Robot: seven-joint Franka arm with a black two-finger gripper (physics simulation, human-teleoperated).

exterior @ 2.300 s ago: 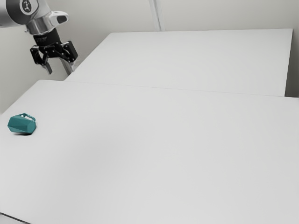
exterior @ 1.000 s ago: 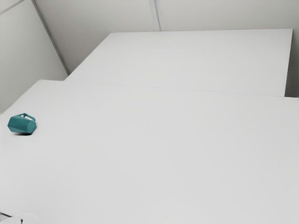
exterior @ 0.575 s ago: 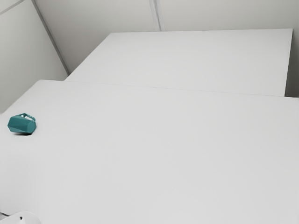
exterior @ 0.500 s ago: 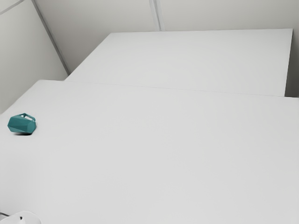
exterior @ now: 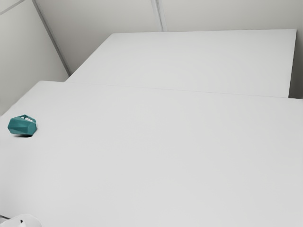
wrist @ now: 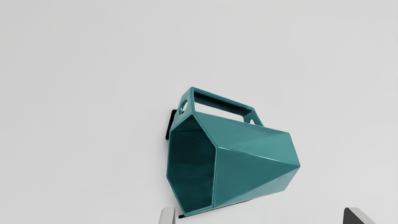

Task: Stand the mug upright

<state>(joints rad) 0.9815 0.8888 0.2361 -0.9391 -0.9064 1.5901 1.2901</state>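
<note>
With our gripper spread near the sideways faceted teal mug, we should clasp its body clear of its handle, then tip its mouth upward.

The teal, faceted mug lies on its side on the desk, its angular handle raised.

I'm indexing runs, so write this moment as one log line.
mug: on its side, not upright | end effector: open, mug not gripped | table: white, under mug
</note>
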